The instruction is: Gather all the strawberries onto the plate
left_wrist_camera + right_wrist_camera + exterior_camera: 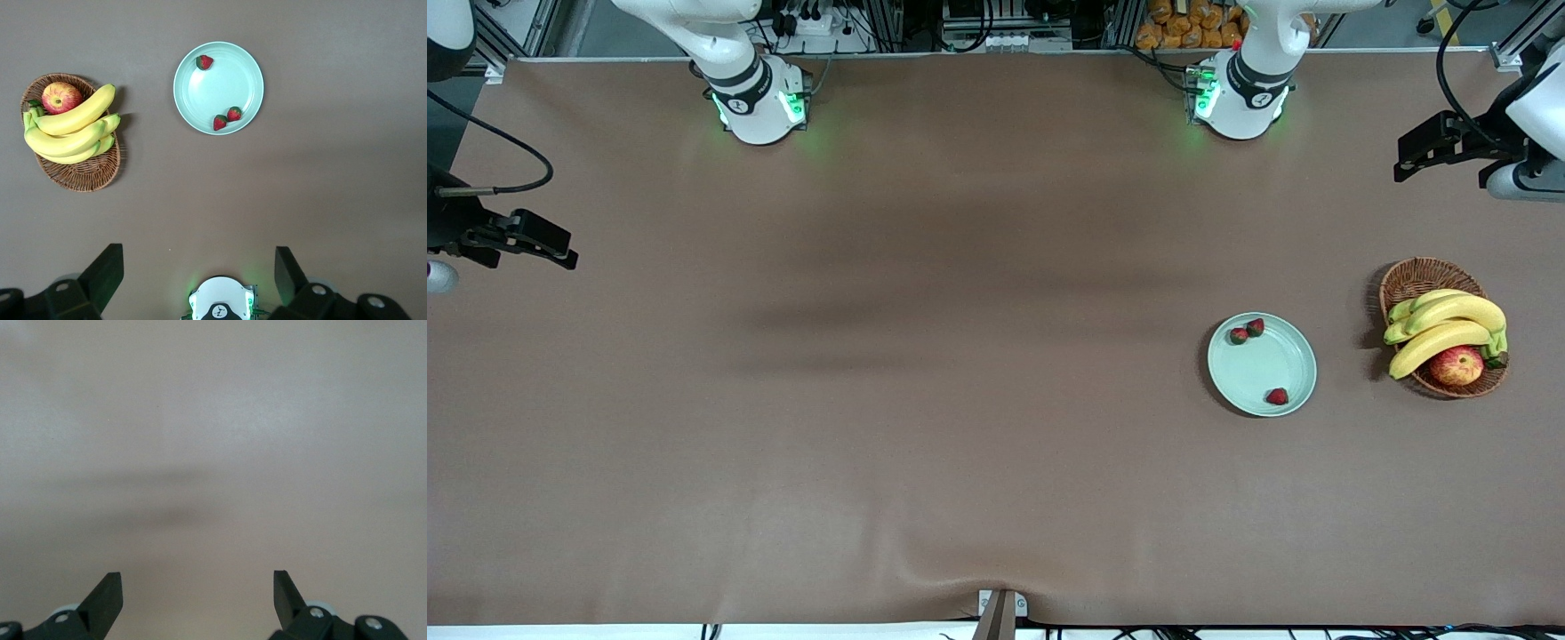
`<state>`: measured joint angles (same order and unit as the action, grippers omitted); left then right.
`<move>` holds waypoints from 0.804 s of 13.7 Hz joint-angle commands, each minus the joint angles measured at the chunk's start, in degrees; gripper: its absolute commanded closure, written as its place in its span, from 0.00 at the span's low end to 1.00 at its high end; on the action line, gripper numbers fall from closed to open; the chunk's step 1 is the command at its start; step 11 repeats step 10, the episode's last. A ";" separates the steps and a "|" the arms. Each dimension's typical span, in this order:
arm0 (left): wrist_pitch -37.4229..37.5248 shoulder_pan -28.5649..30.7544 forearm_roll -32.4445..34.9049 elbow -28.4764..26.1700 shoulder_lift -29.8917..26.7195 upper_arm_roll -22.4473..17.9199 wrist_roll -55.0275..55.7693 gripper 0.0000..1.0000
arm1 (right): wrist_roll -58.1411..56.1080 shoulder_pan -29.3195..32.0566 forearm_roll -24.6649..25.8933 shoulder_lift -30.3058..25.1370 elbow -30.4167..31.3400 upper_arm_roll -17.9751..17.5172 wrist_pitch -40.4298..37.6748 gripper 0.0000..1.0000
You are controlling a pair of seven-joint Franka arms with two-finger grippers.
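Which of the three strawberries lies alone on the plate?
The strawberry nearest the front camera; the other two lie together at the plate's farther rim.

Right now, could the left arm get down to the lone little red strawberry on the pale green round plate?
Probably yes: the lone strawberry lies uncovered on the plate, and the left gripper hangs empty above with fingers open.

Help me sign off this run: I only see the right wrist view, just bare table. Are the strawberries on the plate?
Observer: Yes, all three strawberries lie on the plate.
Operator: Anything beside it?
Observer: A basket with bananas and an apple, toward the left arm's end of the table.
Operator: And the claws?
Observer: Left claw hangs open and empty over that end; right claw is open over the right arm's end.
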<state>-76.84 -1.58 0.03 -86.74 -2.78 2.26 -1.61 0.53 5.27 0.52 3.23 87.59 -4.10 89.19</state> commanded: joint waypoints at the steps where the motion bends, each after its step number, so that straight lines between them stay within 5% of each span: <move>1: 0.65 0.08 -0.73 0.43 -0.82 -0.15 -0.33 0.00 | 0.08 0.53 -0.08 0.37 -0.93 -0.29 -0.77 0.00; 11: -0.32 -0.09 -0.65 0.34 -0.73 -0.15 -0.33 0.00 | 0.08 0.79 -0.08 0.37 -0.93 -0.29 -0.77 0.00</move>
